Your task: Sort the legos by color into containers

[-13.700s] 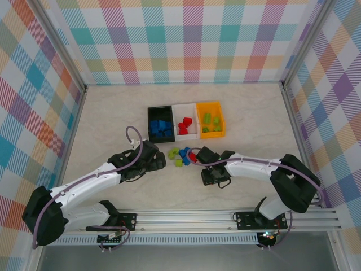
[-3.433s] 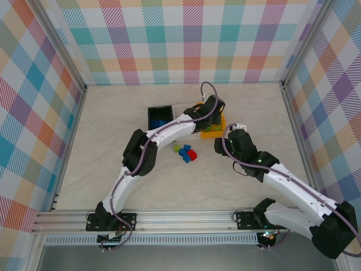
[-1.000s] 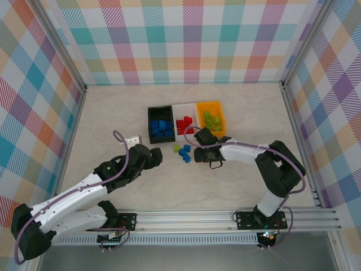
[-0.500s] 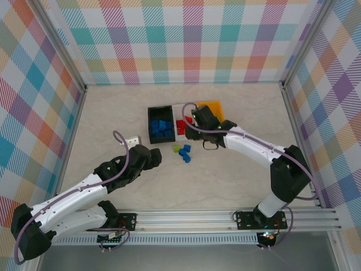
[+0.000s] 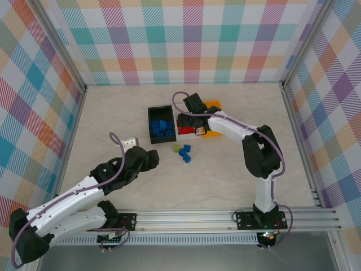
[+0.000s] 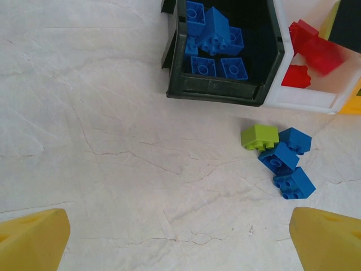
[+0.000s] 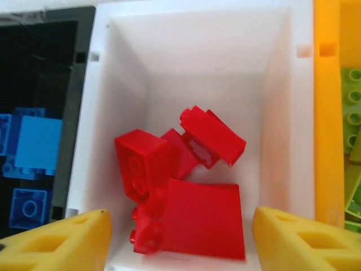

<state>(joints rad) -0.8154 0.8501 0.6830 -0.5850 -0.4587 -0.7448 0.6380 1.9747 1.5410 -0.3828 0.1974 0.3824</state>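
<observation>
The legos point(image 5: 186, 149) are mostly found sorted by color: blue bricks point(image 6: 214, 34) are held in the black bin point(image 6: 214, 93), red bricks point(image 7: 186, 152) in the white bin point(image 7: 282, 113), and lime green bricks point(image 7: 352, 113) in the orange bin point(image 7: 327, 141). The three bins are set in a touching row on the tabletop point(image 5: 113, 113), with black on the left, white in the middle and orange on the right. Four loose pieces are left on the tabletop just in front of the black and white bins: one green brick point(image 6: 259, 136) is pressed against a cluster of three loose blue bricks point(image 6: 278, 158).

The right pincer point(image 7: 183, 243) is held directly over the white bin, with its yellow fingertips point(image 7: 62, 243) spread wide apart. A blurred red brick point(image 7: 203, 217) is seen between them and is touched by neither; whether it rests on the others cannot be told.

The left pincer point(image 6: 180, 240) is held over bare tabletop, to the left of the loose pieces. Its fingertips point(image 6: 31, 240) are likewise spread wide, and nothing is gripped between them.
</observation>
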